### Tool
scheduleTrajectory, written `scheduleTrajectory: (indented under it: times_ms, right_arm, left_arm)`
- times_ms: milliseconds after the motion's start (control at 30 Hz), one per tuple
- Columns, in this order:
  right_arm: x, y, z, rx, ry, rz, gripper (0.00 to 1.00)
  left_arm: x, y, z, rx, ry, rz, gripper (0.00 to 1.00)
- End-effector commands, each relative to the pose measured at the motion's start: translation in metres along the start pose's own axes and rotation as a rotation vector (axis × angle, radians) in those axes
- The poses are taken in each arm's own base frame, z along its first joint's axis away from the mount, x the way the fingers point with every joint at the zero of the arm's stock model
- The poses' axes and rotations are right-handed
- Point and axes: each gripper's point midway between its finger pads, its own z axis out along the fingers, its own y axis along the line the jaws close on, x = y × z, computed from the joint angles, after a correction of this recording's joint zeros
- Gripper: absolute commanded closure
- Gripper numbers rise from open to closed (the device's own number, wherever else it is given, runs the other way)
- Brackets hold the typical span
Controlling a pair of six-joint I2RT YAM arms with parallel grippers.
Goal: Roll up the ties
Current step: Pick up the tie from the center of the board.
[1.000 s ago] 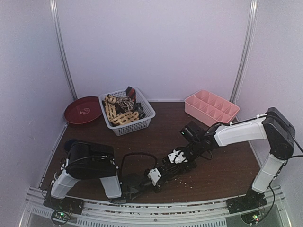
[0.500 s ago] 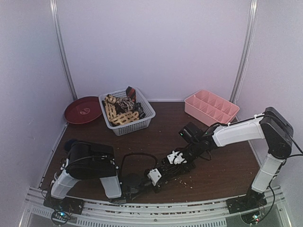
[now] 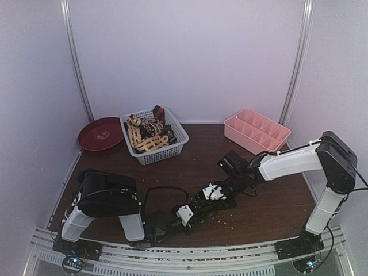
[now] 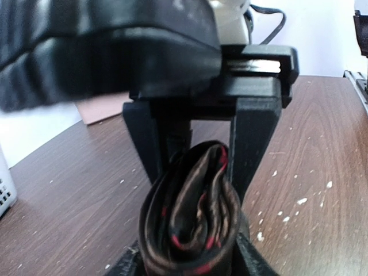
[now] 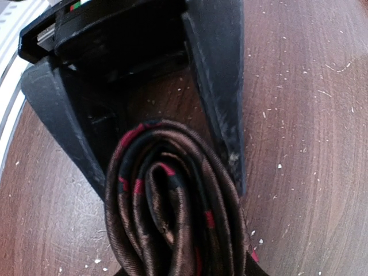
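The left arm is seen folded low at the near left of the bench [image 3: 270,195], its hand [image 3: 156,225] pointed right, just above the wood by the near edge; the right arm is stretched from its base at the near right, the forearm run leftward across the middle and the wrist angled down and toward the near edge, so that the right hand [image 3: 175,221] is brought tip to tip with the left one; both hands are closed narrowly on the same rolled tie [image 4: 192,224], each taking it from an opposite end, with black fingers [image 4: 253,144] pressed against its flanks; the tie, dark brown with red flecks, is held at the near centre of the bench, between the two hands and close to the surface; whether it touches the wood cannot be told; the axis of the roll is laid along the line between the hands, from near left to far right, so that a coiled end is turned to each wrist camera; the coil is squeezed into an oval, with its long side upright in both wrist views; more ties [image 3: 148,135], tan-and-cream and dark, are heaped in a white basket [image 3: 174,147] at the far left.
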Motion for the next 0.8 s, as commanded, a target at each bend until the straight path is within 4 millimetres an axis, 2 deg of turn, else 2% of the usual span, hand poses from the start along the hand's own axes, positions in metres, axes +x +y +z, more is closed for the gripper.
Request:
scheduleTrajectory:
  times_ms: [0, 267, 300, 333, 533, 767]
  right_arm:
    - [-0.006, -0.004, -0.006, 0.036, -0.018, 0.070, 0.65]
    - [-0.005, -0.029, -0.021, 0.208, -0.051, 0.214, 0.67]
    - [-0.003, -0.035, -0.024, 0.239, -0.049, 0.248, 0.66]
    - [-0.001, -0.039, -0.026, 0.262, -0.045, 0.284, 0.66]
    - [0.033, -0.075, -0.037, 0.463, 0.075, 0.545, 0.65]
    - [0.061, -0.095, -0.054, 0.648, 0.100, 0.810, 0.65]
  left_arm:
    - [-0.013, 0.019, -0.020, -0.072, -0.076, -0.017, 0.44]
    - [-0.019, 0.035, -0.031, -0.129, -0.044, -0.078, 0.16]
    - [-0.021, 0.036, -0.032, -0.133, -0.043, -0.088, 0.07]
    - [-0.021, 0.038, -0.032, -0.138, -0.037, -0.095, 0.02]
    - [-0.020, 0.038, -0.020, -0.156, 0.039, -0.125, 0.02]
    - [-0.017, 0.038, -0.007, -0.185, 0.116, -0.174, 0.02]
